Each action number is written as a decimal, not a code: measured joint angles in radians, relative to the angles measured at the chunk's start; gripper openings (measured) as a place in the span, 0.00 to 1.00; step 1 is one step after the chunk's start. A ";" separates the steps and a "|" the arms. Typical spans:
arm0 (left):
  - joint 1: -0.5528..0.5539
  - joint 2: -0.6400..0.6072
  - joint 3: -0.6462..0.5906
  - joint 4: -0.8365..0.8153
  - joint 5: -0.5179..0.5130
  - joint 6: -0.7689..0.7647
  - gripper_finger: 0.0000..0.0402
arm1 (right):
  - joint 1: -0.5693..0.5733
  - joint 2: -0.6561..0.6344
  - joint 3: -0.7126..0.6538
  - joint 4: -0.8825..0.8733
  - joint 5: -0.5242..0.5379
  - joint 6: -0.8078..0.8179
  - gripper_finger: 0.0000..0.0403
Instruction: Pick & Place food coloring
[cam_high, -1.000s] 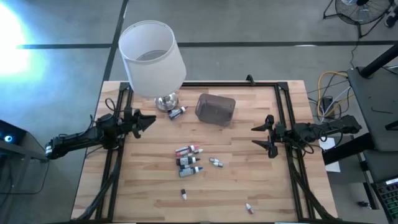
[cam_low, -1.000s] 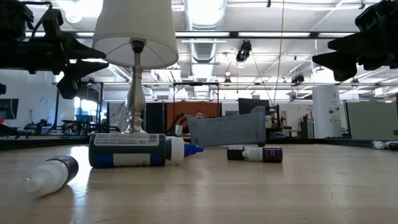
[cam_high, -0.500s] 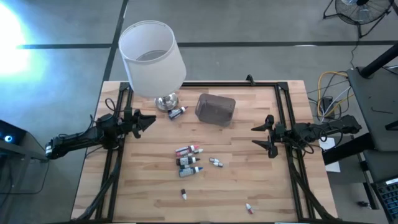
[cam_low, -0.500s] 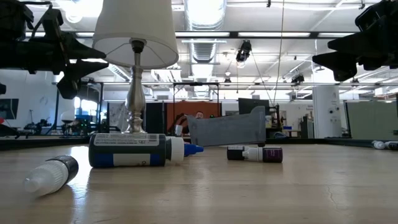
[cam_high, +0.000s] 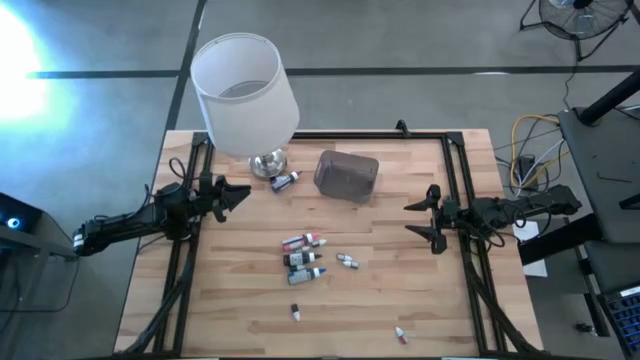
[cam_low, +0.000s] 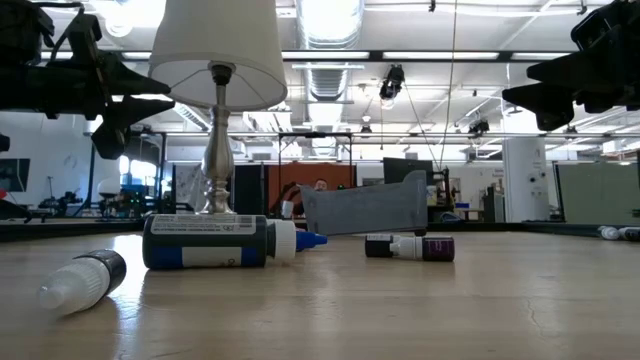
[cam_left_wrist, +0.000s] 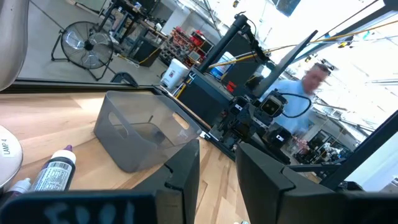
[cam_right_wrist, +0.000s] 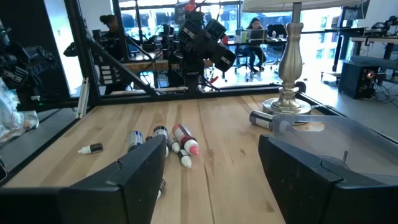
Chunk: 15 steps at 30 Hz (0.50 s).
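Note:
Several tiny food coloring bottles lie on their sides on the wooden table. A cluster (cam_high: 303, 255) sits mid-table, with strays nearby (cam_high: 346, 261), toward the near edge (cam_high: 296, 311) (cam_high: 400, 333), and one by the lamp base (cam_high: 285, 181). The right wrist view shows the cluster (cam_right_wrist: 183, 140), and the low view shows the nearest bottles (cam_low: 215, 241). My left gripper (cam_high: 238, 193) (cam_left_wrist: 217, 177) hovers open above the table's left side. My right gripper (cam_high: 420, 218) (cam_right_wrist: 214, 180) hovers open on the right side, facing the cluster. Neither touches anything.
A translucent grey plastic box (cam_high: 346, 175) (cam_left_wrist: 146, 134) stands toward the far edge. Left of it is a white-shaded lamp (cam_high: 245, 95) on a chrome base (cam_high: 268, 163). Black frame rails run along both table sides. People show in the room beyond.

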 joint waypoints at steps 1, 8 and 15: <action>0.000 0.000 0.000 0.000 0.000 0.000 0.21 | 0.000 0.000 0.000 0.000 0.000 0.000 0.64; 0.000 0.000 0.000 0.000 0.000 0.000 0.21 | 0.000 0.000 0.000 0.000 0.000 0.000 0.64; 0.000 0.000 0.000 0.000 0.000 0.000 0.21 | 0.000 0.000 0.000 0.000 0.000 0.000 0.62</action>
